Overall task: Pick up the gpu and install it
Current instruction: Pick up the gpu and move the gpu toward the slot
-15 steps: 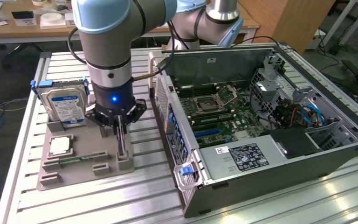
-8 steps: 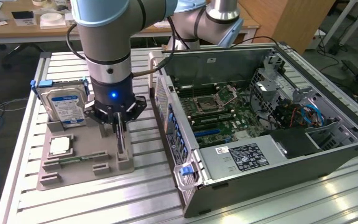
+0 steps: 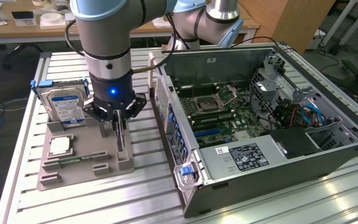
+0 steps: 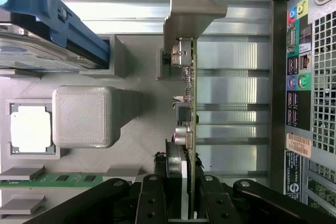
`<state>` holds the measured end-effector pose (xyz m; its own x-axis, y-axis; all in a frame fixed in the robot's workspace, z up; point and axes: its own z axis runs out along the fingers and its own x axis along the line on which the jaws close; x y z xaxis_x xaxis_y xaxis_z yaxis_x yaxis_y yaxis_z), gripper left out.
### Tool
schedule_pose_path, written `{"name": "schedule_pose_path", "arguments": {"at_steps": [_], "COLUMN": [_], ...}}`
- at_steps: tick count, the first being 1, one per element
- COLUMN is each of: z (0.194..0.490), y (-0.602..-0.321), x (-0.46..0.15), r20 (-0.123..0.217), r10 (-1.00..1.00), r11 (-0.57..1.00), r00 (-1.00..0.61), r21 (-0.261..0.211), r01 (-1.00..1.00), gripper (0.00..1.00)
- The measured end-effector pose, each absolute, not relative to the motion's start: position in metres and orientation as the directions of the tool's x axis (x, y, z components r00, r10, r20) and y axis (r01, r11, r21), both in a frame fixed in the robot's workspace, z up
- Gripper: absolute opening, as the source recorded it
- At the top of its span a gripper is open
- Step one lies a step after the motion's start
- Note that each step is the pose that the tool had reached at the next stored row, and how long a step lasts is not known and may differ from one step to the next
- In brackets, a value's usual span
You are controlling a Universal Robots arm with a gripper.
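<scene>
Claw pinches the thin gpu (pale bracket at one end).

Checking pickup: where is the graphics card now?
The graphics card stands on edge in the grey tray at the exterior view's left, under the gripper, beside the computer case.

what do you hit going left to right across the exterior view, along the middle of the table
hard drive → gpu → computer case rear panel → motherboard → blue cables
</scene>
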<state>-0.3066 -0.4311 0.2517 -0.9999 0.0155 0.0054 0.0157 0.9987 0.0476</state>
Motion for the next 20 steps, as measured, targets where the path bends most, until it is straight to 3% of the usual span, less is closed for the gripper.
{"name": "schedule_pose_path", "arguments": {"at_steps": [20], "z": [0.270], "y": [-0.431], "x": [-0.307], "r20": [0.005], "r10": [0.015], "r11": [0.999], "r00": [-1.000], "r21": [0.048], "r01": [0.016], "gripper": [0.28]}}
